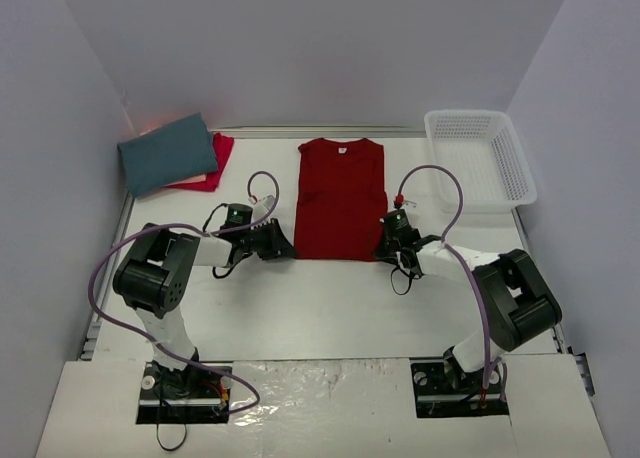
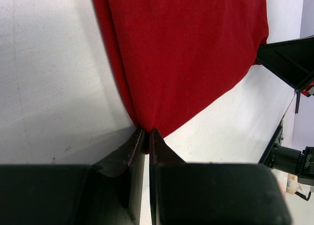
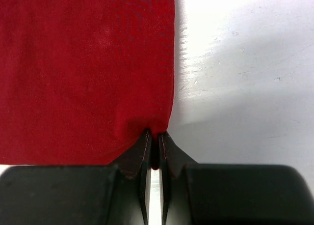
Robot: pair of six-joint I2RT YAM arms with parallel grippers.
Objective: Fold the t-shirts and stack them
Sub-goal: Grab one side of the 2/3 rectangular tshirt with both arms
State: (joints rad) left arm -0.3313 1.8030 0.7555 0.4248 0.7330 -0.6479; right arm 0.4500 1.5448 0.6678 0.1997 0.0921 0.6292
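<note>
Left fingers (image 2: 126, 156) and right fingers (image 3: 136, 155) each clamp a near corner of the flat deep red cloth t-shirt (image 1: 340, 198) on the white table (image 1: 330, 298).

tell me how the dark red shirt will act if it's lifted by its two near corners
Likely floppy: the deep red shirt puckers where the left fingers and right fingers pinch its near corners, so its middle would probably sag between them. It lies thin and flat, so it is probably light.
</note>
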